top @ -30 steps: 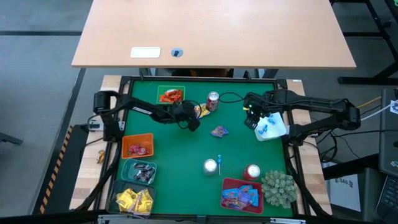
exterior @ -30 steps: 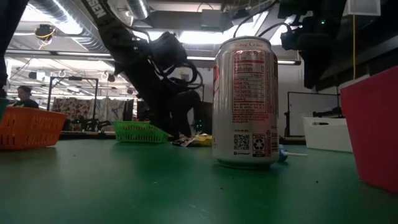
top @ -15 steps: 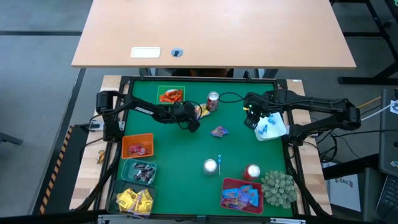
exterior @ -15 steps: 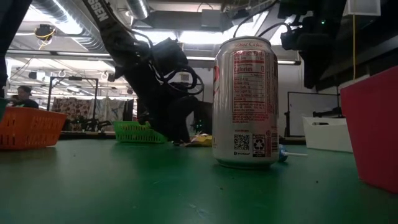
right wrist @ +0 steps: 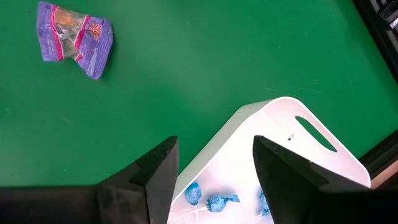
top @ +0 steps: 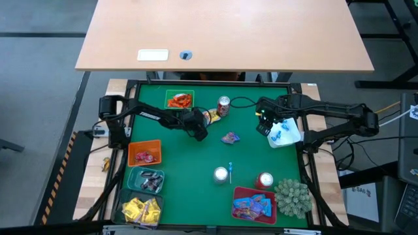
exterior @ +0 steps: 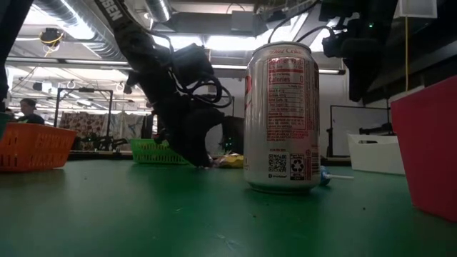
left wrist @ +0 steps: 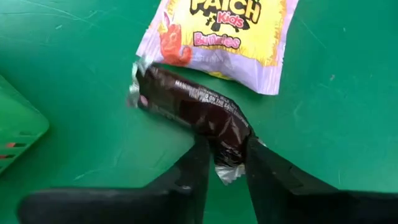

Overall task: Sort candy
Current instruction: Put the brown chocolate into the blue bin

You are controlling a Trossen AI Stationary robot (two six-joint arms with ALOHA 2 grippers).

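The yellow packet (left wrist: 225, 38) reads "PATCH Kids" in the left wrist view, lettering the high view is too far off to show. Just beside it, touching its edge, lies a dark brown bar (left wrist: 191, 111) with small white print that cannot be made out. The left gripper (left wrist: 222, 163) has its jaws pinching one end of that bar, low against the green surface (top: 196, 163) near the green basket (top: 179, 100) and a red-and-silver can (top: 223, 106); the left arm reaches in across the surface from its left edge. The low view shows a nearer can (exterior: 283, 118) with a nutrition panel and a QR code facing the camera.

The right gripper (right wrist: 214, 174) hangs with its jaws spread over the rim of the white bin (right wrist: 292, 149), which holds blue-wrapped sweets (right wrist: 214, 202). A purple packet (right wrist: 73, 37) lies apart on the surface.
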